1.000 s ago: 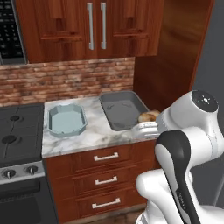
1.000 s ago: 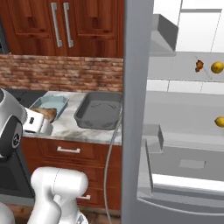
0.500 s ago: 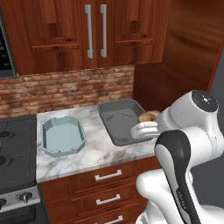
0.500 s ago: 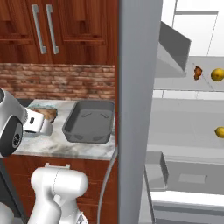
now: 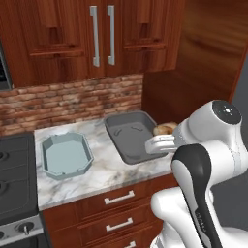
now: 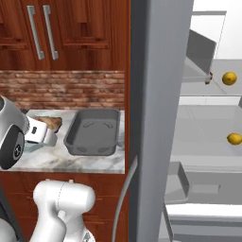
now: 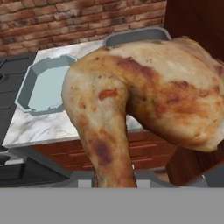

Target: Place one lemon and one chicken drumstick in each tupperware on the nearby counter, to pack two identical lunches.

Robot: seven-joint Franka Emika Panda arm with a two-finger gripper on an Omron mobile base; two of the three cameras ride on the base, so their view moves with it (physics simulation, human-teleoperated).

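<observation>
Firmly, the end effector (image 5: 162,140) grips a browned, roasted chicken drumstick (image 7: 144,100). Probably greasy and lopsided, it handles best held at its narrow bone end, toward 6 o'clock.

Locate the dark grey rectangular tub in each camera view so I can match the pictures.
Left base view: dark grey rectangular tub at centre, on the marbled counter.
Right base view: centre-left, right of the roasted chicken drumstick.
Hand view: only its rim shows at the top, behind the drumstick.
Shared landmark: the brick backsplash behind it.
</observation>
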